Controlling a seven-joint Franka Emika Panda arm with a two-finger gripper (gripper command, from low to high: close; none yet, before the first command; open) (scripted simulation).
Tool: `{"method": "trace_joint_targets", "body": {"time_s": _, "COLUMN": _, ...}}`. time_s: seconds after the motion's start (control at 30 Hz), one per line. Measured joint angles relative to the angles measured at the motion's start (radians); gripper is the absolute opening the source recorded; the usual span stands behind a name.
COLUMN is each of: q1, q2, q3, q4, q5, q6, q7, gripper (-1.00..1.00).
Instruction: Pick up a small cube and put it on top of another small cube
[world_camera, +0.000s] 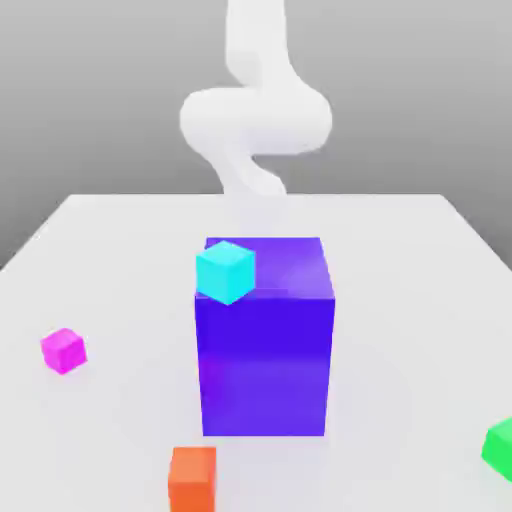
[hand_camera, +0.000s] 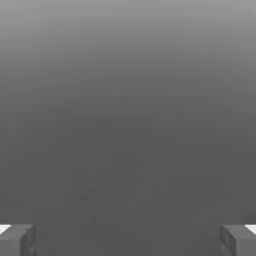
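The end effector has its fingers spread wide apart, holding nothing. The small magenta-pink cube rests on the white tabletop, at the exterior view's left of the big blue-purple block, well apart from the small orange cube.

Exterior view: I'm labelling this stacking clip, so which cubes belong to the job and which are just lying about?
Job:
magenta cube, to pick up
orange cube, to stack on
gripper, open and empty

Lying about:
cyan cube, on the blue-purple block
green cube
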Motion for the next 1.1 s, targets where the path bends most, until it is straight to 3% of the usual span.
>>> {"method": "trace_joint_targets", "body": {"time_s": 0.47, "q1": -0.424, "q2": 0.415, "q3": -0.034, "q4": -0.232, "q5": -0.038, "q6": 0.263, "q7": 0.64, "gripper": 0.0}}
{"method": "trace_joint_targets", "body": {"time_s": 0.7, "q1": -0.58, "q2": 0.619, "q3": -0.105, "q4": -0.347, "q5": -0.041, "q6": 0.393, "q7": 0.944, "gripper": 0.0}}
{"method": "trace_joint_targets", "body": {"time_s": 0.87, "q1": -0.695, "q2": 0.766, "q3": -0.159, "q4": -0.428, "q5": 0.025, "q6": 0.486, "q7": 1.111, "gripper": 0.0}}
{"method": "trace_joint_targets", "body": {"time_s": 1.1, "q1": -0.772, "q2": 1.014, "q3": -0.059, "q4": -0.399, "q5": 0.147, "q6": 0.68, "q7": 1.06, "gripper": 0.0}}
